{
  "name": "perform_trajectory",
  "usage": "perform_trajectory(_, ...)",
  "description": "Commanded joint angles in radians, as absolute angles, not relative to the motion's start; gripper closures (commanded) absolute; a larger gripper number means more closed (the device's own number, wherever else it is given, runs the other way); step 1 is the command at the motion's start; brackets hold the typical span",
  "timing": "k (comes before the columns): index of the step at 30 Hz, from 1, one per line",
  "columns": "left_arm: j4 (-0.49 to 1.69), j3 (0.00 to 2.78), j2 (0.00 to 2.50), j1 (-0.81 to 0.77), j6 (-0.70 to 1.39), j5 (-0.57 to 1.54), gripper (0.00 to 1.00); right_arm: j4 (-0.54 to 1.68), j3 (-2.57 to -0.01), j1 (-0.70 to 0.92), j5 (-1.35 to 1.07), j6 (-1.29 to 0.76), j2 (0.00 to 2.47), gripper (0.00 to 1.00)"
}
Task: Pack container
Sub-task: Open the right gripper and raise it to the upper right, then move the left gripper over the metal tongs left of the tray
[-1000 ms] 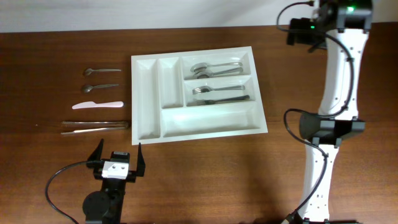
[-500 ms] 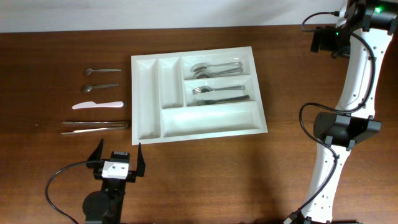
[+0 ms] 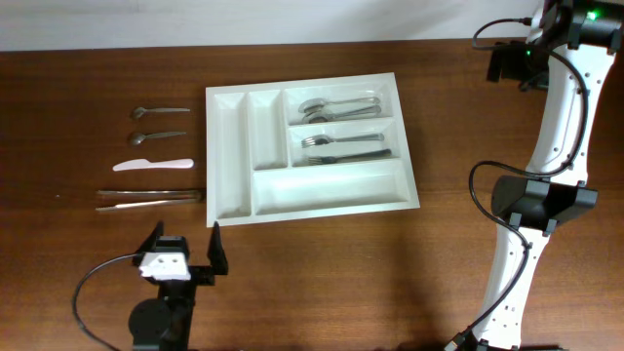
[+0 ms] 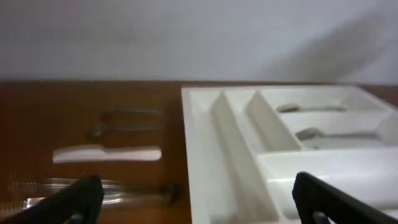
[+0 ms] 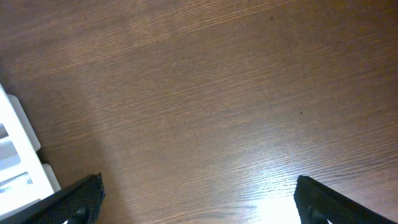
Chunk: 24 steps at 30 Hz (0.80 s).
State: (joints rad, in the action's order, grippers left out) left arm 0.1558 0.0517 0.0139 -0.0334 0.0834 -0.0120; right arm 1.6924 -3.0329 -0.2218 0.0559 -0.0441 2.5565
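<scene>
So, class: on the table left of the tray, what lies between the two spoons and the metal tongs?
A white knife, clearest in the overhead view.

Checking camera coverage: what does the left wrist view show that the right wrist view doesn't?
Left wrist only: the white knife, tongs and spoons lying left of the container, plus its compartments. Right wrist only: a broad bare stretch of table. Both: the container, only its edge in the right wrist view, and an open end effector: left end effector, right end effector.
</scene>
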Motion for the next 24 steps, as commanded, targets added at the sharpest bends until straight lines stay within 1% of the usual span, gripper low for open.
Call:
perform_trajectory(1,0.251,0.206,0.019,-0.036,0.268,-0.127,0.01,1.699,-3.028,-0.223,0.064,-0.033,2.546,0.01)
perform_trajectory(6,0.421,0.429,0.129,-0.036,0.226,-0.269,0.01,1.699,-3.028,-0.223,0.064,-0.033,2.546,0.01)
perform_trajectory(9,0.590,0.584,0.270,-0.036,0.227,-0.364,0.01,1.699,-3.028,-0.223,0.064,-0.033,2.546,0.01)
perform_trajectory(10,0.630,0.624,0.313,-0.036,0.228,-0.356,0.01,1.699,-3.028,-0.223,0.064,-0.033,2.546,0.01)
perform_trajectory(11,0.656,0.653,0.348,-0.036,0.228,-0.322,0.01,1.699,-3.028,-0.223,0.064,-0.033,2.546,0.01)
perform_trajectory(13,0.698,0.710,0.419,-0.036,0.227,-0.147,0.01,1.699,-3.028,-0.223,0.064,-0.033,2.546,0.01)
perform_trajectory(14,0.705,0.712,0.433,-0.036,0.231,0.003,0.01,1.699,-3.028,-0.223,0.064,-0.033,2.546,0.01)
perform_trajectory(15,0.738,0.712,0.436,-0.036,0.230,0.084,0.01,1.699,-3.028,-0.223,0.064,-0.033,2.546,0.01)
perform_trajectory(18,0.812,0.711,0.443,-0.036,0.231,0.183,0.01,1.699,-3.028,-0.223,0.064,-0.033,2.546,0.01)
perform_trajectory(20,0.841,0.711,0.443,-0.036,0.231,0.190,0.01,1.699,-3.028,-0.223,0.064,-0.034,2.546,0.01)
perform_trajectory(21,0.847,0.711,0.444,-0.036,0.242,0.161,0.01,1.699,-3.028,-0.223,0.064,-0.033,2.546,0.01)
perform_trajectory(22,0.854,0.711,0.444,-0.036,0.315,0.082,0.01,1.699,-3.028,-0.223,0.064,-0.033,2.546,0.01)
perform_trajectory(24,0.900,0.711,0.445,-0.036,0.643,-0.208,0.01,1.699,-3.028,-0.223,0.064,-0.033,2.546,0.01)
